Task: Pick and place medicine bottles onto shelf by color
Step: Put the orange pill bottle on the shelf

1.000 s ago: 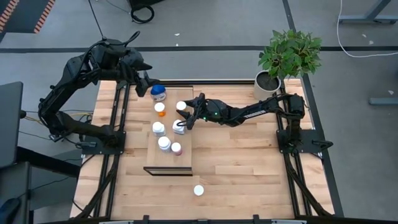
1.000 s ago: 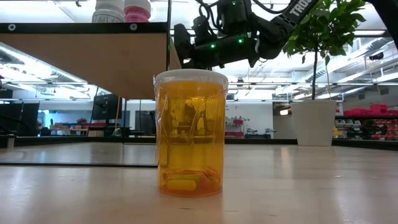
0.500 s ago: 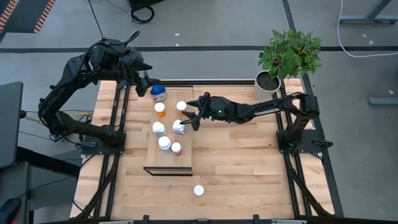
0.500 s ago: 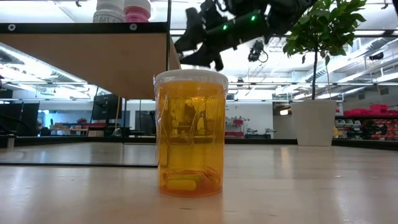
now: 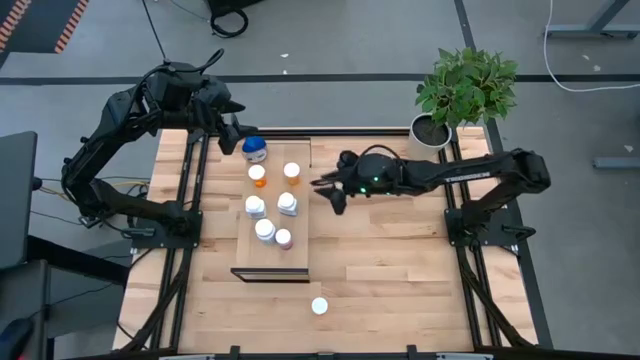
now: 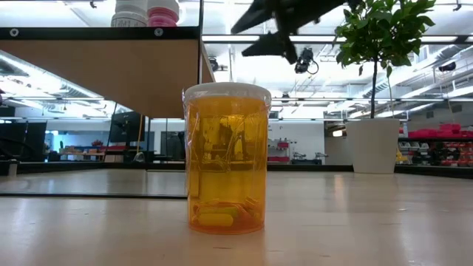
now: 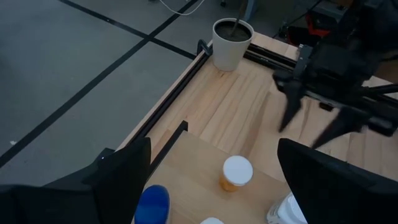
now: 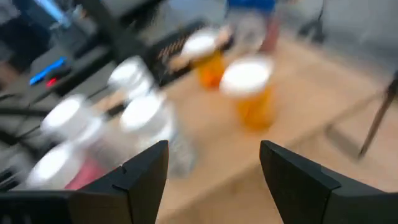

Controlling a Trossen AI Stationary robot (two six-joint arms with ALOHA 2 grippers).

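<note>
The shelf (image 5: 298, 255) is a raised light-wood board left of the table's middle. On it stand a blue bottle (image 5: 255, 150), two orange bottles (image 5: 258, 175) (image 5: 292, 173), three white bottles (image 5: 256, 207) and a pink one (image 5: 284, 239). Another orange bottle (image 5: 319, 306) (image 6: 225, 159) stands alone on the tabletop near the front edge. My right gripper (image 5: 328, 190) (image 8: 214, 168) is open and empty, just right of the shelf and above it (image 6: 255, 35). My left gripper (image 5: 236, 133) (image 7: 214, 149) is open and empty, above the shelf's far left corner by the blue bottle.
A white plant pot (image 5: 432, 130) with a green plant stands at the table's far right corner. Dark rails (image 5: 190, 200) run along the table's left and right sides. Bare wood lies right of the shelf (image 5: 390, 250).
My right gripper has drawn back from the bottles on the shelf's right side toward the table's right edge and has risen. The orange bottle it was beside now stands uncovered on the shelf.
</note>
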